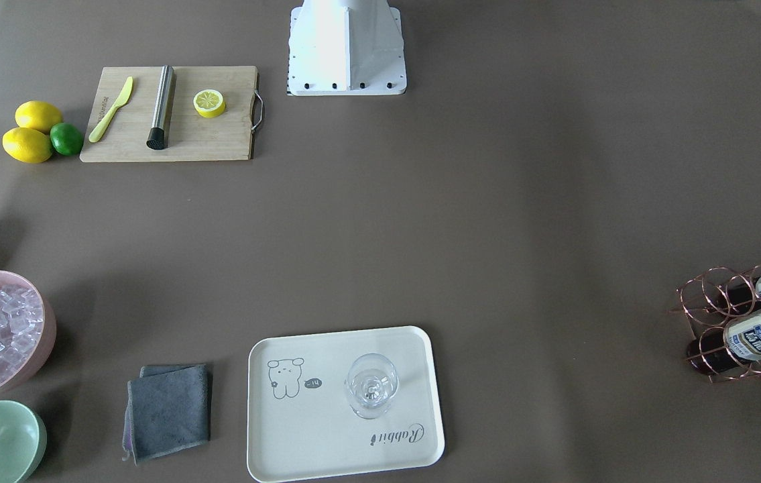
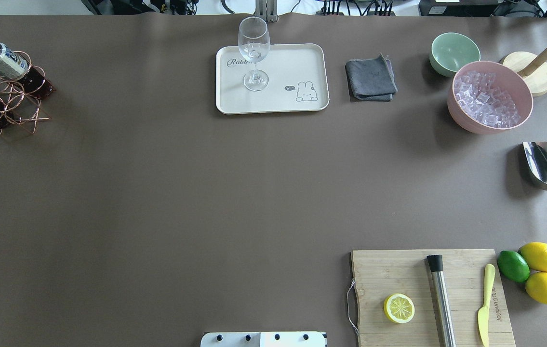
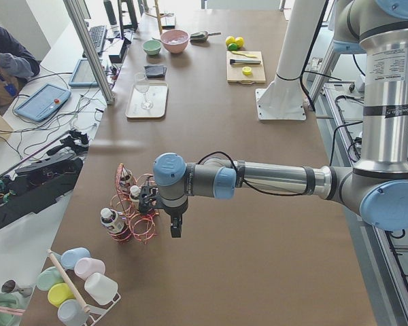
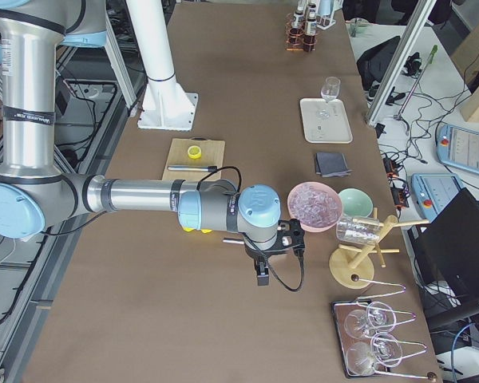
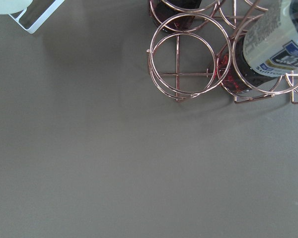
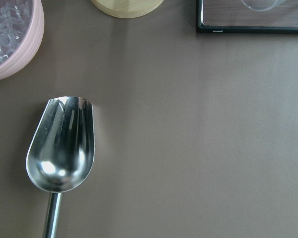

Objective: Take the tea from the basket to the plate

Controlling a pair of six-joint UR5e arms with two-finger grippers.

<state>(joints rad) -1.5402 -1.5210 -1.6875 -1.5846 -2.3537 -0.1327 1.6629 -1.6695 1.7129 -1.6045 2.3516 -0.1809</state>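
Brown table (image 1: pixel 487 235), tea bottles (image 1: pixel 759 334) in basket (image 5: pixel 177 74), wine glass (image 1: pixel 371 386) occupying plate (image 1: pixel 326 436) (left hand (image 3: pixel 175 229), right hand (image 4: pixel 261 277): spread cannot be told)

a plain brown tabletop (image 2: pixel 181 193) carries it all. at its far left corner stands the wire basket (image 2: pixel 7 96). along the far edge lie the cream plate (image 2: pixel 297 62), a folded grey cloth (image 2: pixel 370 79) just beside it, a mint-green bowl (image 2: pixel 454 53) and a pink bowl (image 2: pixel 466 118). a steel scoop (image 2: pixel 545 166) lies on the right. a wooden cutting board (image 2: pixel 389 274) sits near right, with two lemons (image 2: pixel 541 257) and a lime (image 2: pixel 513 266) huddled beside it.
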